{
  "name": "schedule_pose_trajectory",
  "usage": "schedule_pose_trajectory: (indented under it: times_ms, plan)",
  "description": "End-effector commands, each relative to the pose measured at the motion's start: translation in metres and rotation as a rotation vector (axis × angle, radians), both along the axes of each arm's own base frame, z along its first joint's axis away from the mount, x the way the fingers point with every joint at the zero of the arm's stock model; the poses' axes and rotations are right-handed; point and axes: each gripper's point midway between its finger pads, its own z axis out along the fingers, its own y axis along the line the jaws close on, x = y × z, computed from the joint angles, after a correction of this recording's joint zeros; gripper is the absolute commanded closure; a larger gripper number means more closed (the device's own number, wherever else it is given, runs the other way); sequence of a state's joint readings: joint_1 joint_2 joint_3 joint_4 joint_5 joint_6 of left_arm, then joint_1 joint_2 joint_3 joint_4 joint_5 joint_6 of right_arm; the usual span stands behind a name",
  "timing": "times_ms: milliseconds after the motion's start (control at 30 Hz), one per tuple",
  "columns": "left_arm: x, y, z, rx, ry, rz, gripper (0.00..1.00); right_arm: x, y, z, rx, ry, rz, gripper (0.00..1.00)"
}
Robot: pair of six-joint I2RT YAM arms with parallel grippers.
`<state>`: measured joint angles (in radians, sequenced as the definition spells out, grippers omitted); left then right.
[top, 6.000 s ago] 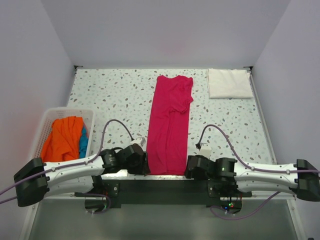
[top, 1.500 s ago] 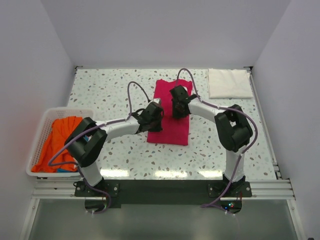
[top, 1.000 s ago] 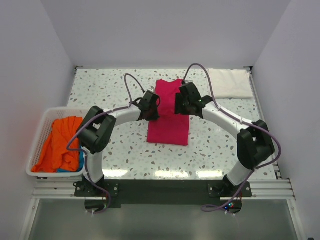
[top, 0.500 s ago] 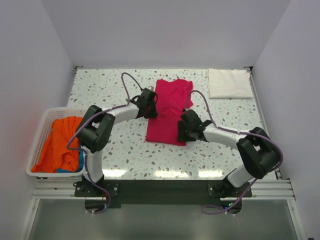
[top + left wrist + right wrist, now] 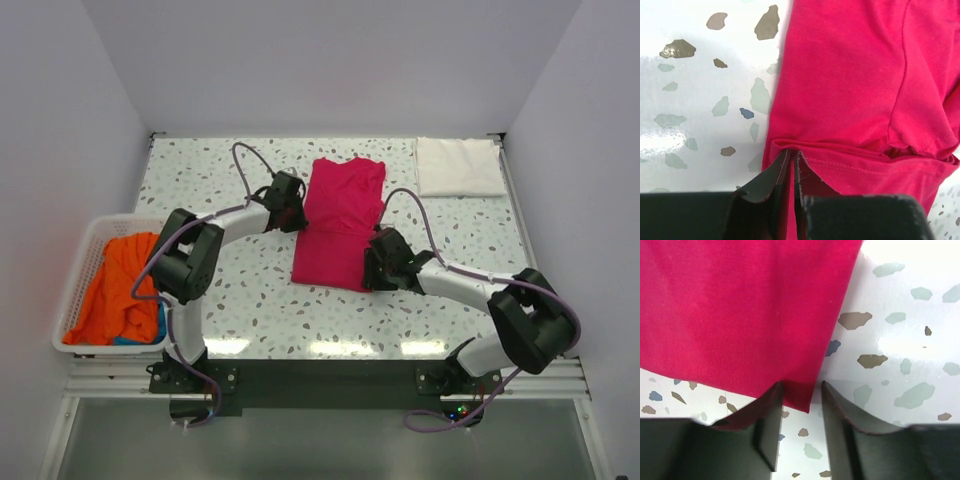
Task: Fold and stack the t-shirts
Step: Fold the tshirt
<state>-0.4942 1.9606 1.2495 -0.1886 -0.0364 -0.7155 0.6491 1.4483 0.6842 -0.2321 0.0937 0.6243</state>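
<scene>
Handling a soft magenta shirt by its folded edges

The magenta t-shirt [image 5: 340,215] lies flat in the middle of the table [image 5: 220,180], already folded to a narrow shape, with its collar end toward the far wall. The white t-shirt [image 5: 458,166] rests folded in the far right corner, well apart from it, and an orange t-shirt [image 5: 120,285] lies crumpled in the white basket [image 5: 130,220] on the left.

The left gripper [image 5: 792,152] sits at the shirt's left edge. Its fingers are almost together, with a thin layer of the doubled hem pinched between them. The right gripper [image 5: 800,385] is at the near right corner. Its fingers stand apart on either side of that corner, and the cloth between them is not yet squeezed.

The shirt looks light, thin and limp. It will probably sag and drag wherever it is not supported, and a single layer may slip away from the others. The best places to take hold seem to be the corners and the hem, where several layers meet. Both sides should rise together, otherwise the fold may open or go crooked.
</scene>
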Motion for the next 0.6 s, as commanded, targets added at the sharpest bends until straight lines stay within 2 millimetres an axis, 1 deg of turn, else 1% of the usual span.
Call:
schedule_pose_trajectory:
  times_ms: [0,33,67,100,133,167,200,233,267,300,333,367,400,433,467,500,567]
  plan:
    - [0.013,-0.009,0.051,-0.06,-0.114,-0.044,0.87,-0.013,-0.011,-0.003,-0.03,0.033,-0.014,0.55]
    - [0.011,-0.007,0.062,-0.063,-0.133,-0.043,0.86,-0.013,-0.01,-0.001,-0.025,0.028,-0.012,0.53]
    - [0.009,-0.004,0.066,-0.056,-0.14,-0.042,0.83,-0.013,-0.011,0.002,-0.025,0.027,-0.012,0.51]
    - [0.005,0.0,0.069,-0.044,-0.142,-0.039,0.76,-0.012,-0.009,0.008,-0.014,0.016,-0.01,0.49]
    - [0.0,0.007,0.077,-0.037,-0.16,-0.027,0.7,-0.013,-0.01,0.011,-0.012,0.016,-0.013,0.44]
    - [-0.005,0.01,0.08,-0.033,-0.163,-0.025,0.66,-0.012,-0.011,0.014,-0.008,0.011,-0.016,0.42]
    - [-0.015,0.017,0.073,-0.014,-0.14,-0.022,0.58,-0.011,-0.01,0.022,0.011,-0.006,-0.02,0.41]
    - [-0.02,0.022,0.083,-0.017,-0.16,-0.015,0.56,-0.012,-0.011,0.025,0.019,-0.007,-0.031,0.39]
    - [-0.027,0.024,0.083,-0.015,-0.157,-0.017,0.53,-0.012,-0.012,0.028,0.029,-0.012,-0.039,0.39]
    - [-0.041,0.032,0.071,0.0,-0.124,-0.013,0.52,-0.012,-0.013,0.031,0.038,-0.017,-0.048,0.39]
    - [-0.048,0.036,0.079,-0.009,-0.141,-0.015,0.52,-0.012,-0.013,0.039,0.061,-0.032,-0.062,0.39]
    - [-0.056,0.039,0.076,-0.007,-0.134,-0.018,0.51,-0.012,-0.013,0.042,0.073,-0.04,-0.071,0.39]
    - [-0.071,0.046,0.061,0.006,-0.099,-0.021,0.5,-0.012,-0.014,0.045,0.082,-0.045,-0.08,0.39]
    - [-0.079,0.048,0.066,-0.007,-0.109,-0.028,0.5,-0.012,-0.012,0.051,0.109,-0.054,-0.094,0.39]
    - [-0.087,0.051,0.062,-0.006,-0.098,-0.029,0.5,-0.013,-0.01,0.052,0.125,-0.053,-0.097,0.39]
    - [-0.1,0.056,0.054,-0.001,-0.085,-0.038,0.5,-0.013,-0.009,0.054,0.14,-0.052,-0.101,0.39]
    - [-0.115,0.054,0.048,-0.025,-0.072,-0.071,0.48,-0.014,0.001,0.057,0.201,-0.043,-0.108,0.39]
